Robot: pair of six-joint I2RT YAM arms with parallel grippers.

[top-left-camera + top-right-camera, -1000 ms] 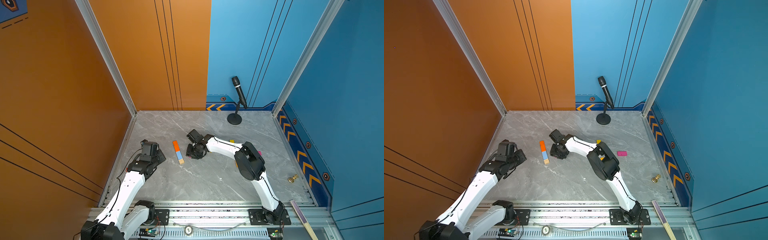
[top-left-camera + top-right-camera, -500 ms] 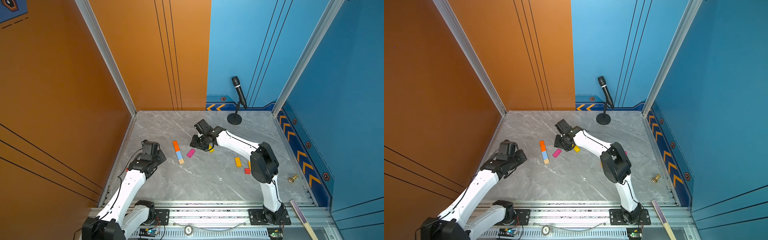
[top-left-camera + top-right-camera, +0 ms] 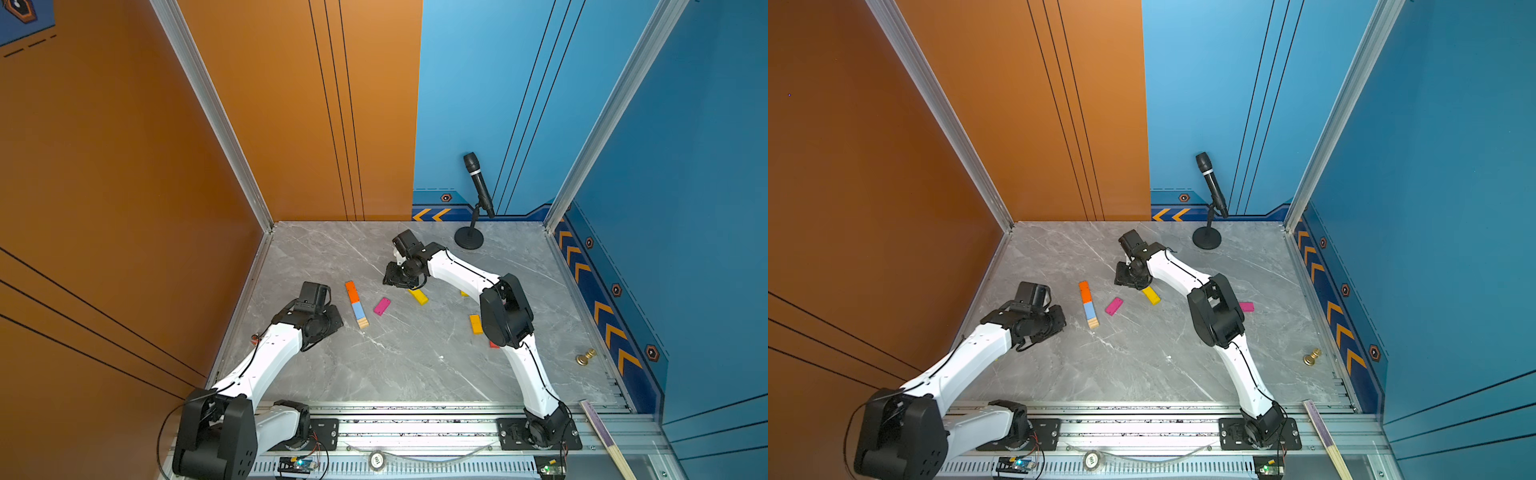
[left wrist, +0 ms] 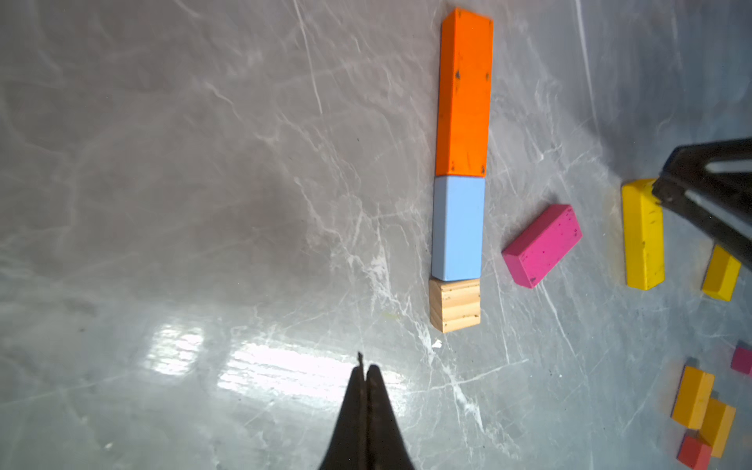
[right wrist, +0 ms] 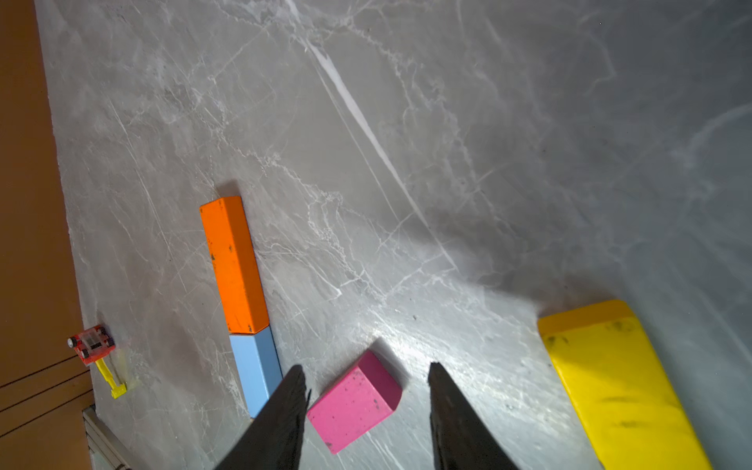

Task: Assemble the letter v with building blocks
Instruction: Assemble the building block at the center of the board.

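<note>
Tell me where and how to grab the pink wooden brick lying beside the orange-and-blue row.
Pinch the pink wooden brick across its two long sides at mid-length, coming from above. It lies flat and askew on the marble table, touching no other block, so both sides are free.

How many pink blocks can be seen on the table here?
2. One pink block lies beside the light blue block; the second pink block shows partly behind the right arm. Others may be hidden under it.
</note>
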